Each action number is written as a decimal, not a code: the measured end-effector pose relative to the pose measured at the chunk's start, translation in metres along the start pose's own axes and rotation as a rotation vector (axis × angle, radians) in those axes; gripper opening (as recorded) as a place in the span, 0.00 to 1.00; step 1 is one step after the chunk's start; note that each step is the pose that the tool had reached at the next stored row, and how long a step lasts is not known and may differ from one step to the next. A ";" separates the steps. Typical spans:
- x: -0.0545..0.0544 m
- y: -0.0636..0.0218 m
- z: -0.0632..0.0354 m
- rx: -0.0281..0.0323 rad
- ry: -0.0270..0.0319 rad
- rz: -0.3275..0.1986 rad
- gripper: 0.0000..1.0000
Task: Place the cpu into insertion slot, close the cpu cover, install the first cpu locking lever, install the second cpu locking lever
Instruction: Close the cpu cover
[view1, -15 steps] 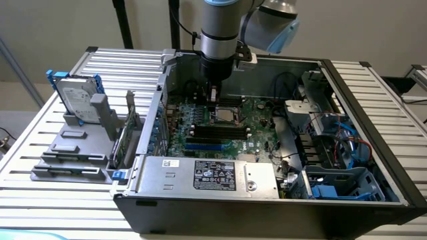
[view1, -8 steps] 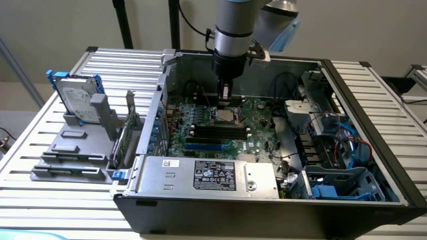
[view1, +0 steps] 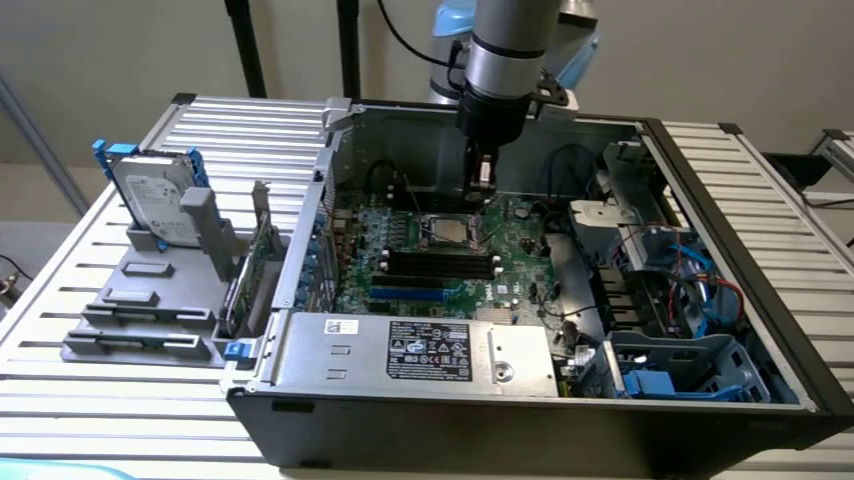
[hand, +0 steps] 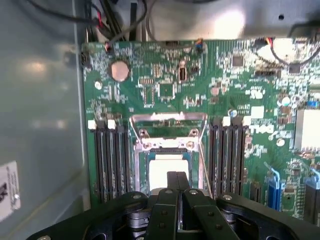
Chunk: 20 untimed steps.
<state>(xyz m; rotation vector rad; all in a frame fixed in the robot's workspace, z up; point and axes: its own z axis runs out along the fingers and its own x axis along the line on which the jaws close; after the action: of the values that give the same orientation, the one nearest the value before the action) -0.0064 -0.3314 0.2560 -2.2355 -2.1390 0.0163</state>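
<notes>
Where the gripper (hand: 177, 175) points, the cpu (hand: 159, 172) lies.

Unreadable print: power supply label (view1: 430, 350), case sticker (hand: 9, 190).

a plain beige wall (view1: 107, 50) behind a ribbed metal table (view1: 120, 400); two black poles (view1: 244, 40) stand at the back.
</notes>
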 end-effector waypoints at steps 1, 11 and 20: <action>0.000 0.0044 -0.0027 0.0017 -0.0002 0.000 0.11; 0.002 0.0492 -0.0190 0.0196 -0.0010 0.001 0.11; 0.003 0.0746 -0.0139 0.0241 -0.0006 0.000 0.11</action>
<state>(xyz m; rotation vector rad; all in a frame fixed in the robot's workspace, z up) 0.0688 -0.3318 0.2668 -2.2229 -2.1271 0.0426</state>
